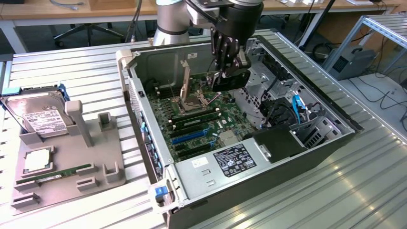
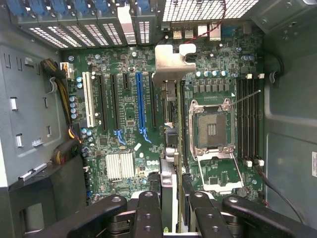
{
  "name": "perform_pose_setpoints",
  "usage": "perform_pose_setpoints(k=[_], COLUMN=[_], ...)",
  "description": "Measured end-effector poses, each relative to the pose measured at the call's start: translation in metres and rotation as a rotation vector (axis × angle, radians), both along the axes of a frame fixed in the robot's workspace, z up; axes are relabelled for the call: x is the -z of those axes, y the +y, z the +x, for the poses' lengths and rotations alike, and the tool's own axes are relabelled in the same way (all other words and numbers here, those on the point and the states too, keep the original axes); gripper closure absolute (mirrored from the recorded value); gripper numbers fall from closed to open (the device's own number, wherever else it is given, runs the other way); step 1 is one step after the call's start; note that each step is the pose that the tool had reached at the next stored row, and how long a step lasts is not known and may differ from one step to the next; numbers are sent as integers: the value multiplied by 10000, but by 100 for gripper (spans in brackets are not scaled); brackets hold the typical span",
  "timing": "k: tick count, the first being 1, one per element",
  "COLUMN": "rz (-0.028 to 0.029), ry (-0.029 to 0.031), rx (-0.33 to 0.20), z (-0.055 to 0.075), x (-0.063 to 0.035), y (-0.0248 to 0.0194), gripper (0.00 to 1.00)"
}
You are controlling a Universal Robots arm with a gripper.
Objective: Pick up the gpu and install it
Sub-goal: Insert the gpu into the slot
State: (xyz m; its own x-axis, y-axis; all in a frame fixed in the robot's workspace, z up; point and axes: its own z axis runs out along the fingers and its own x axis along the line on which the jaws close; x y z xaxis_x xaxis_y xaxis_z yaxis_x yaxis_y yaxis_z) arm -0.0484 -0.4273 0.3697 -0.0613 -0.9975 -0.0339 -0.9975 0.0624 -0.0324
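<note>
Upper centre in the exterior view: fingers [image 2: 148,214] clamp the gpu [image 1: 229,82], thin dark card, pale metal bracket [image 2: 171,62], over the motherboard [image 2: 130,106].

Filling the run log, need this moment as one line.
phase: gpu install | end effector: shut on gpu | gpu: inside case, edge-down over motherboard | seated: cannot tell
</note>
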Motion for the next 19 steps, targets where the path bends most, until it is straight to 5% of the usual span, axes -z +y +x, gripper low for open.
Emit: perform_pose_setpoints(k=[19], rz=[-1], ry=[0], rx=[0], z=[0], x=[38], y=[-4], gripper=[73])
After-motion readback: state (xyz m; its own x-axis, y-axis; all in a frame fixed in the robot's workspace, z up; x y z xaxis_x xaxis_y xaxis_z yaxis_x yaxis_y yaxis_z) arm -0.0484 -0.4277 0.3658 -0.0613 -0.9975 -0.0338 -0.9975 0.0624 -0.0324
